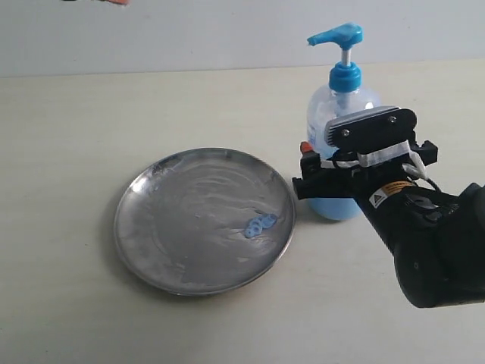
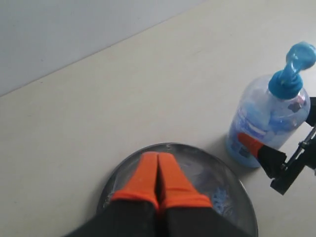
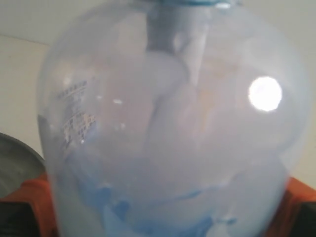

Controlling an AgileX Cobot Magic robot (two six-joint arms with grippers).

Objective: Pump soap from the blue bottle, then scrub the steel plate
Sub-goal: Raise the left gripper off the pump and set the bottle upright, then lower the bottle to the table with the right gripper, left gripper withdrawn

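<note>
The steel plate (image 1: 174,227) lies left of centre on the table, with small blue soap blobs (image 1: 259,224) near its right rim. Just right of the plate stands the blue bottle (image 1: 345,91), its pump head raised and the spout pointing left. My right gripper (image 1: 333,163) holds the bottle's lower body. In the right wrist view the bottle (image 3: 168,113) fills the frame and the orange fingers (image 3: 29,197) press both its sides. My left gripper (image 2: 158,168) is shut and empty above the plate (image 2: 197,153), and only its tip shows at the top edge of the exterior view. The soap (image 2: 219,200) and the bottle (image 2: 266,118) also appear in the left wrist view.
A pale beige tabletop (image 1: 76,114) runs back to a light wall (image 1: 189,30). My black right arm (image 1: 439,250) comes in from the lower right corner.
</note>
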